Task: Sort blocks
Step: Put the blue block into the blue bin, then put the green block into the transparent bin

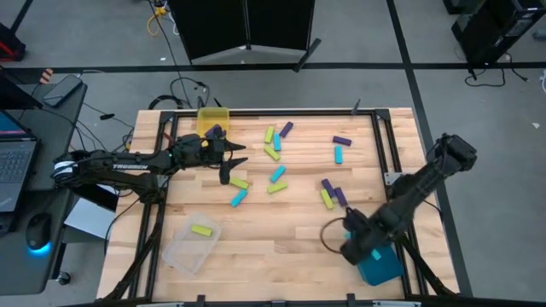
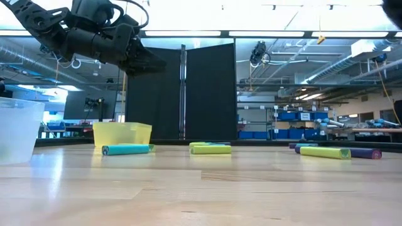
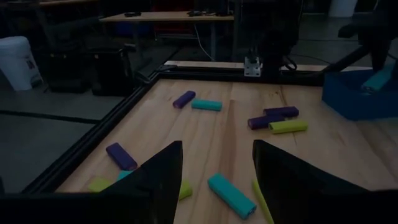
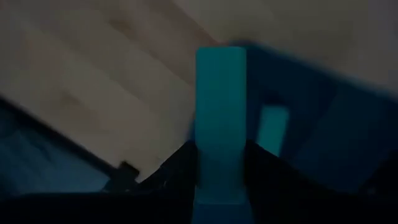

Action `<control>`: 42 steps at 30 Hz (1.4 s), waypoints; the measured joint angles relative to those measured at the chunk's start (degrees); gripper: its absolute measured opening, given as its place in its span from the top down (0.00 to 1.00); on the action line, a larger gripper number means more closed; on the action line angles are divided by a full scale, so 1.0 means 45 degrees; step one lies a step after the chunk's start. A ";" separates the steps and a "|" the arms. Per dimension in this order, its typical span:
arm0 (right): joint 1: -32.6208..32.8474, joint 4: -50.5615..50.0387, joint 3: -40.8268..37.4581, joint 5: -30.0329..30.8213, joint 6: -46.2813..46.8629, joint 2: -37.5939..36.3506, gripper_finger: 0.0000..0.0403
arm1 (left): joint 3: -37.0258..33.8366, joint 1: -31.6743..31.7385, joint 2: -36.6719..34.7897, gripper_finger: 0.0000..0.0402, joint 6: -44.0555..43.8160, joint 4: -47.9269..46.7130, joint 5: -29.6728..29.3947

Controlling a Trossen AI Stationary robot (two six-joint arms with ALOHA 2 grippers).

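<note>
A cyan block [image 4: 220, 124] is clamped endwise between the fingers of the right gripper [image 1: 363, 247], its long axis pointing out over the rim of the teal bin [image 1: 384, 269], where another cyan block [image 4: 272, 129] lies. Loose blocks [image 1: 277, 175] are scattered mid-table, away from that bin. The left gripper [image 1: 232, 160] is held spread and empty above them, near the yellow bin [image 1: 213, 117].

We see the left arm stretched level from the worktop's left side toward its far middle, raised well above the surface. Its left claw [image 1: 229, 162] hangs with the two fingers [image 3: 158, 180] spread apart and nothing between them. Our right arm folds down from the right edge toward the near right corner, wrist tipped steeply downward. The right claw [image 1: 368, 250] is clamped on a cyan block [image 4: 220, 118].
</note>
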 joint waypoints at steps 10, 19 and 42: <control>0.1723 0.1961 -0.2551 -0.0461 0.4765 0.0063 0.71 | 0.0000 0.0003 0.0000 0.50 0.0014 0.0270 -0.0003; 0.1713 0.3757 -0.3950 -0.0930 0.4679 0.0063 0.70 | 0.0000 0.0003 0.0000 0.50 -0.0110 0.0265 -0.0005; -0.1915 -0.1541 0.0970 0.3656 -0.2497 -0.1030 0.42 | 0.0000 0.0000 0.0000 0.50 -0.0236 -0.0089 0.0706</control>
